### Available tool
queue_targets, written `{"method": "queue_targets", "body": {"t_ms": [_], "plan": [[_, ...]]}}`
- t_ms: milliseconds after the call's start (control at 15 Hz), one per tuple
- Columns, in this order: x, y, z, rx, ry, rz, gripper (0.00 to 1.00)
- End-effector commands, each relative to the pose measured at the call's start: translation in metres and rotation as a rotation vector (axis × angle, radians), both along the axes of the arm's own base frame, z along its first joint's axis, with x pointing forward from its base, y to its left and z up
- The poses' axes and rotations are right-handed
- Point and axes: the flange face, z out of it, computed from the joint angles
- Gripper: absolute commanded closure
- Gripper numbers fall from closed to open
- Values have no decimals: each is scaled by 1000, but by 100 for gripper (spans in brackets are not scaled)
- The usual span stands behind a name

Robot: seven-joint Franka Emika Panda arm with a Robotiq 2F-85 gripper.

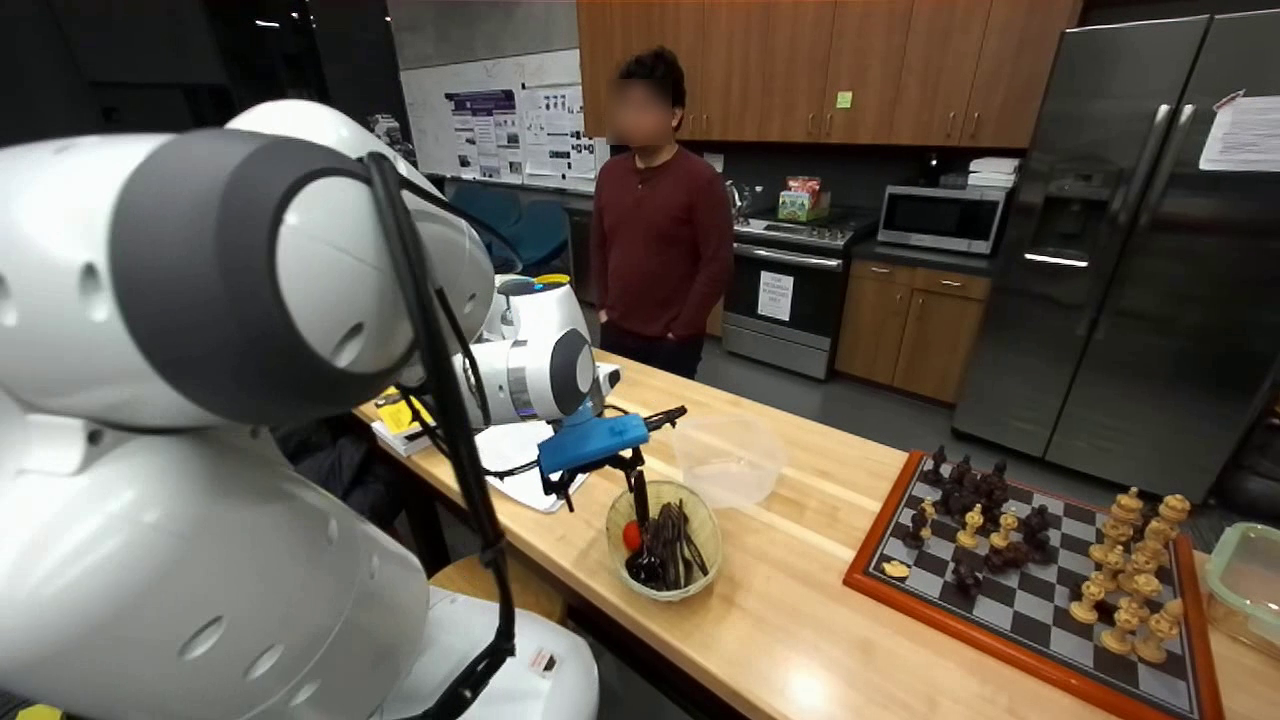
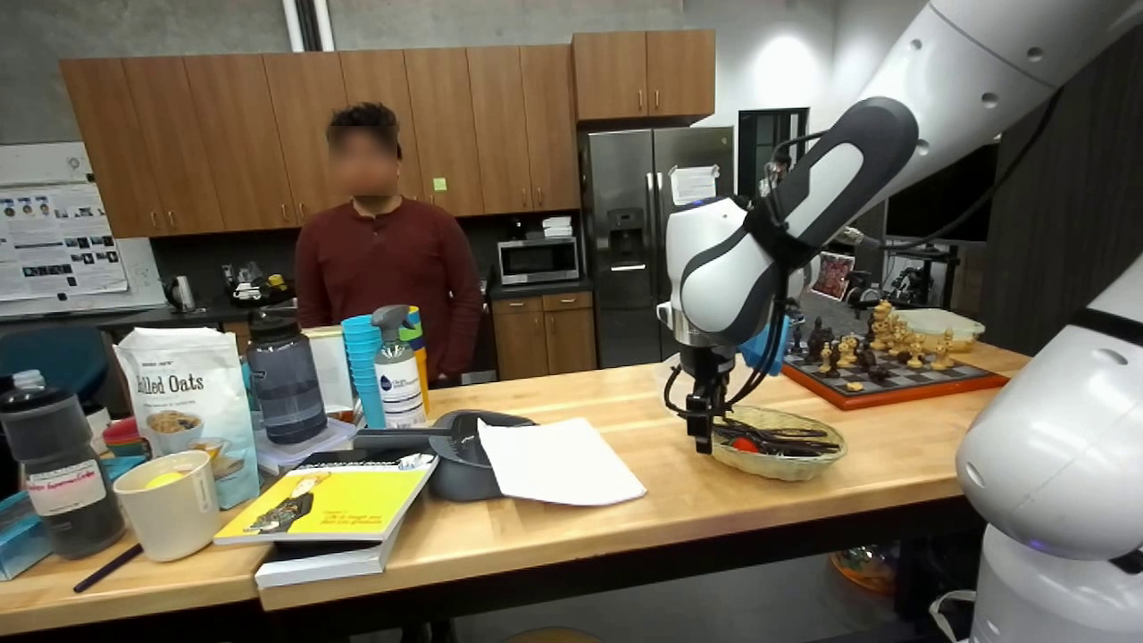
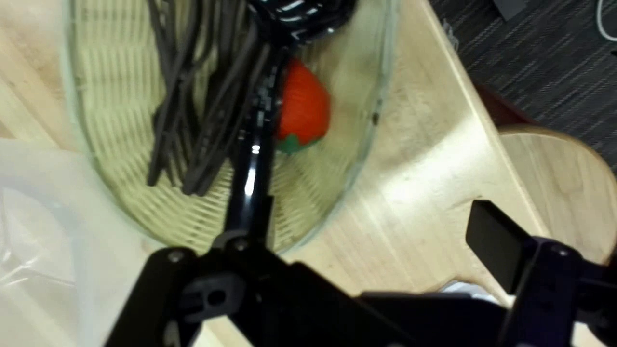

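The wooden table [image 1: 790, 590] beneath my reach is pale and smooth, its planks striped with grain and lightly shining. To the right in both exterior views lies a chessboard [image 1: 1035, 605], flat and square, with a red-brown border and turned pieces [image 1: 1087, 600] in dark and light brown. A hazy see-through bowl [image 1: 735, 455] stands on the far side of the basket [image 3: 111, 111], which is an oval of ribbed, pale yellow-green weave. Near the basket's left end in both exterior views hangs my claw [image 3: 376, 226], spread wide, with table showing between its flat black fingers [image 3: 501, 248]. The black spoon [image 3: 262, 120] sits in the basket, its long handle glossy and streaked with bright glints; in the wrist view that handle runs to one finger, and I cannot tell whether they touch. To its right, in an exterior view, lie dull, narrow, dark sticks [image 1: 675, 545]. To the left is a red fruit [image 3: 306, 106], rounded, with a green tip.
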Motion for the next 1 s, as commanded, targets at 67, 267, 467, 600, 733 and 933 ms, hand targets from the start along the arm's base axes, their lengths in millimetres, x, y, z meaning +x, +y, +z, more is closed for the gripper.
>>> {"method": "queue_targets", "body": {"t_ms": [67, 267, 467, 600, 733, 933], "plan": [[-9, 28, -28, 34, 76, 36, 0], [-6, 26, -37, 57, 87, 19, 0], [1, 20, -41, 77, 82, -4, 0], [2, 19, -43, 84, 89, 5, 0], [2, 18, -41, 83, 84, 6, 0], [4, 17, -37, 79, 72, 4, 0]]}}
